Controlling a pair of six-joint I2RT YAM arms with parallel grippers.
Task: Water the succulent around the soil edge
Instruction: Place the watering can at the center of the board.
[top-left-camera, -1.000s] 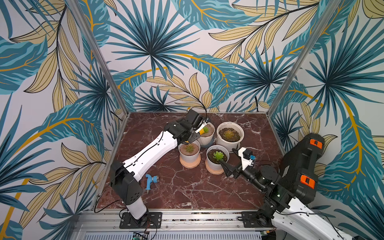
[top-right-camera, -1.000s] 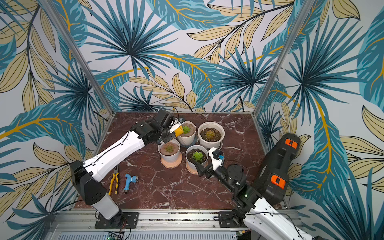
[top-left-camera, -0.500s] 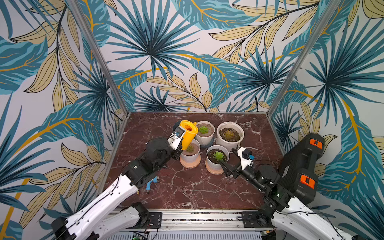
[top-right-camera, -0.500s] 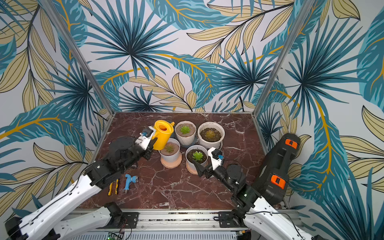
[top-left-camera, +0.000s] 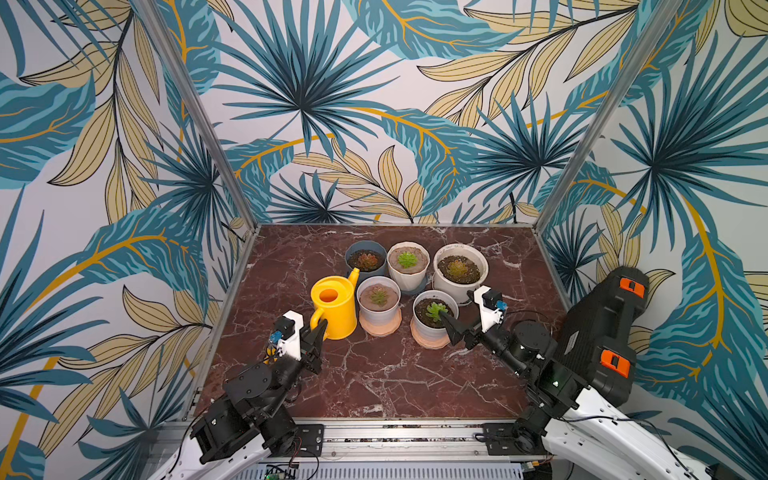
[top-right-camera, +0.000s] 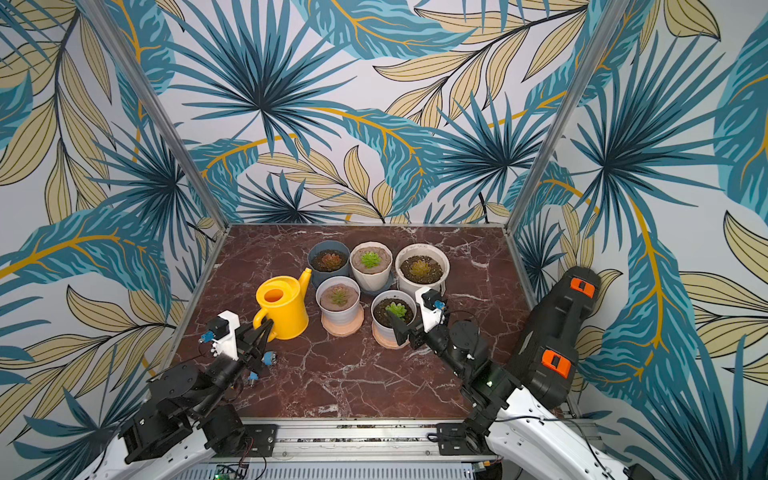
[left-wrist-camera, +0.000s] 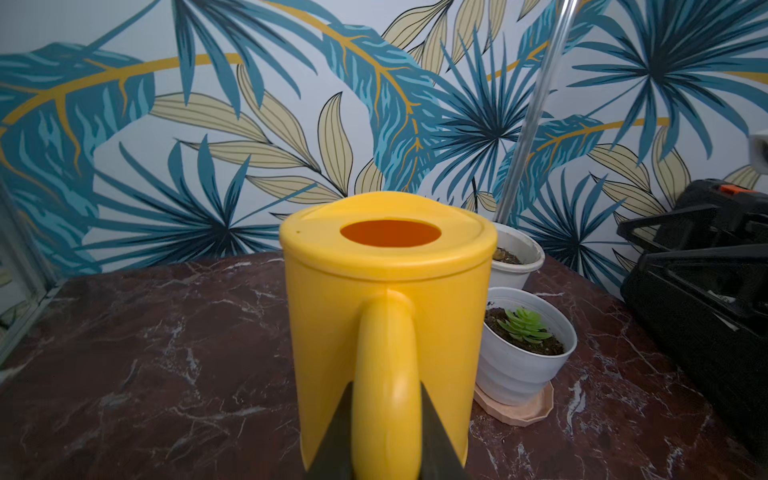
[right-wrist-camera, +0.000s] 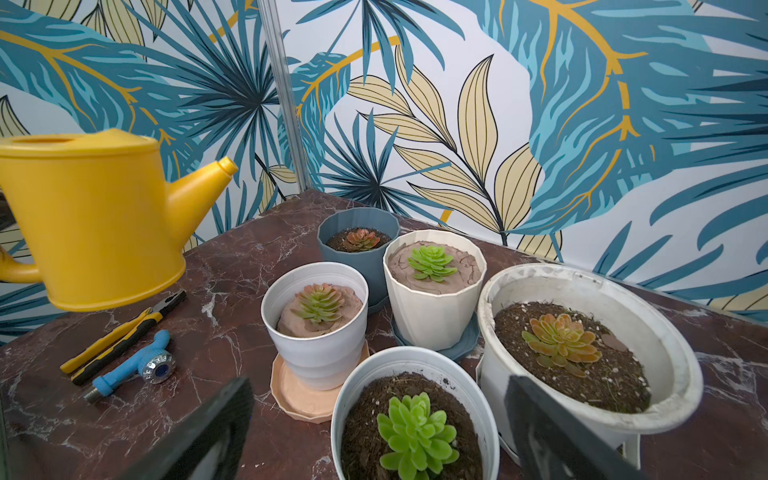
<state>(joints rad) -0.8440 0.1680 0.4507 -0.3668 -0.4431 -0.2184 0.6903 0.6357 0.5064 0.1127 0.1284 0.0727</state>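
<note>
My L gripper (top-left-camera: 319, 329) is clamped on the handle (left-wrist-camera: 386, 353) of the yellow can (top-left-camera: 334, 309), just left of the pots (top-left-camera: 376, 318); R gripper (right-wrist-camera: 378, 386) is wide open, empty, at the front pot (right-wrist-camera: 415, 357) w/ the green succulent (right-wrist-camera: 415, 436), so imo I bring the spout (right-wrist-camera: 208, 178) over the soil (right-wrist-camera: 374, 399) edge, tilt slow, circle, keep off the rosette.

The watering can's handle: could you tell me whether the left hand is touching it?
Touching. The left wrist view shows the left hand closed on the handle, its dark jaws flush against both sides.

Watering can (top-left-camera: 334, 309) left of the pot cluster (top-left-camera: 409, 280); pliers (right-wrist-camera: 120, 336) and hose nozzle (right-wrist-camera: 133, 365) side by side before the can.
</note>
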